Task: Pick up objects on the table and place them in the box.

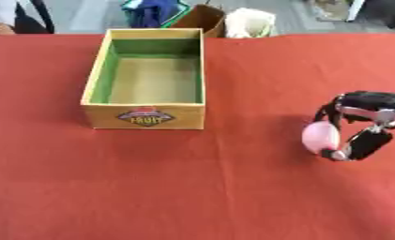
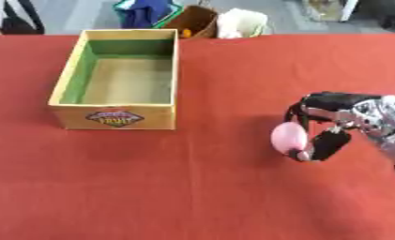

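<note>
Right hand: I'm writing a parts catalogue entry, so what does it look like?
The right hand has black fingers and a black back, joined to a silver metal wrist and forearm with a grey, jointed look. No cables or markings can be made out. The left hand is out of view.

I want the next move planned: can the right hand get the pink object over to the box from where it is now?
Probably yes. The right hand is curled round the pink object, and only bare red tablecloth lies between it and the open-topped box.
</note>
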Action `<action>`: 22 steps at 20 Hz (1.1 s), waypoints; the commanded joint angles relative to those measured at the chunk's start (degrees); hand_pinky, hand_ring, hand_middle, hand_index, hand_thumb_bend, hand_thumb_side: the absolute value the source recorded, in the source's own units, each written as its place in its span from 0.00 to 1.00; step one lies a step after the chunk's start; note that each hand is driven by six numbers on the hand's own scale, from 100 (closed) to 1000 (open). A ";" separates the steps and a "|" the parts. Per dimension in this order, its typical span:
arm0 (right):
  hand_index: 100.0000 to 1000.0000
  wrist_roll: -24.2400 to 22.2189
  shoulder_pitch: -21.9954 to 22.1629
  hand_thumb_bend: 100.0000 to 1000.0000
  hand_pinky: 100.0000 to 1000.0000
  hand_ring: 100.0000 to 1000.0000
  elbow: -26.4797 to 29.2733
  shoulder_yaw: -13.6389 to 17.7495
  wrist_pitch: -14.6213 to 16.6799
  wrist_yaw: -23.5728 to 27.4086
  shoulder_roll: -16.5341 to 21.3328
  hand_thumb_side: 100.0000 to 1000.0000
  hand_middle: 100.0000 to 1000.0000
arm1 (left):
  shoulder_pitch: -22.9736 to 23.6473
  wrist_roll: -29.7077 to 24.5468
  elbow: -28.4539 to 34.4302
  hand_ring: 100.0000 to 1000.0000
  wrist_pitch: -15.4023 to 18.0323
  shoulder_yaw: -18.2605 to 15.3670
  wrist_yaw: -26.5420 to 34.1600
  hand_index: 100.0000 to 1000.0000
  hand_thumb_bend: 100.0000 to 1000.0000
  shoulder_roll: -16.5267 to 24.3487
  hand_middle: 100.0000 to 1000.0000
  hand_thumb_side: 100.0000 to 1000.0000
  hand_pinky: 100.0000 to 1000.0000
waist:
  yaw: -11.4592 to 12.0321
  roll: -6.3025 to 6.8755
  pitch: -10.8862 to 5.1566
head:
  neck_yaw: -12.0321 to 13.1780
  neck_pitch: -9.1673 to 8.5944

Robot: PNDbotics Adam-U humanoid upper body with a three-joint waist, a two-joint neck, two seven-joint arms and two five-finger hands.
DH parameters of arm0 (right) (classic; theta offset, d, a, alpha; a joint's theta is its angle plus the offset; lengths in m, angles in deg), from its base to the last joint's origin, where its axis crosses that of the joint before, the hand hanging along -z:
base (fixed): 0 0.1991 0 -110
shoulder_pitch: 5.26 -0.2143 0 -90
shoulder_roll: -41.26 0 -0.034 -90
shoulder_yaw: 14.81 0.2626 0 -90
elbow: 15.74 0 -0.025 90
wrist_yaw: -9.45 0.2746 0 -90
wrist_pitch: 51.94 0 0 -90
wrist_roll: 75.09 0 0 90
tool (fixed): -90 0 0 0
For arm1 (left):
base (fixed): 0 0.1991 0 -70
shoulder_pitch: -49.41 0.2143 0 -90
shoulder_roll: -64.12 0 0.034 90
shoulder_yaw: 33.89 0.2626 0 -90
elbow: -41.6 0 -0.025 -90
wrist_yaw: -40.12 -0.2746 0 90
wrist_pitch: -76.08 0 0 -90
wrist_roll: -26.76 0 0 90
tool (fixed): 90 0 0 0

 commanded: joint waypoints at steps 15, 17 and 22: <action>0.46 9.94 -2.53 0.00 0.52 0.65 10.16 3.37 -3.92 4.60 2.05 0.00 0.41 | -0.33 -0.14 1.11 0.46 -0.04 0.13 -0.26 0.55 0.00 0.91 0.38 0.61 0.50 | -0.11 -0.12 -0.99 | 0.10 -0.23; 0.44 11.36 -4.16 0.00 0.51 0.64 10.38 3.23 -4.67 4.46 2.12 0.00 0.40 | -0.32 -0.13 1.11 0.46 -0.07 0.14 -0.25 0.55 0.00 0.94 0.38 0.61 0.50 | -0.01 -0.07 -1.07 | -0.10 -0.21; 0.43 13.19 -10.02 0.00 0.49 0.61 10.12 2.56 -6.20 4.66 1.61 0.00 0.38 | -0.31 -0.36 1.11 0.46 -0.11 0.36 -0.11 0.55 0.00 0.92 0.38 0.61 0.50 | 0.24 -0.01 -1.17 | -0.85 -0.03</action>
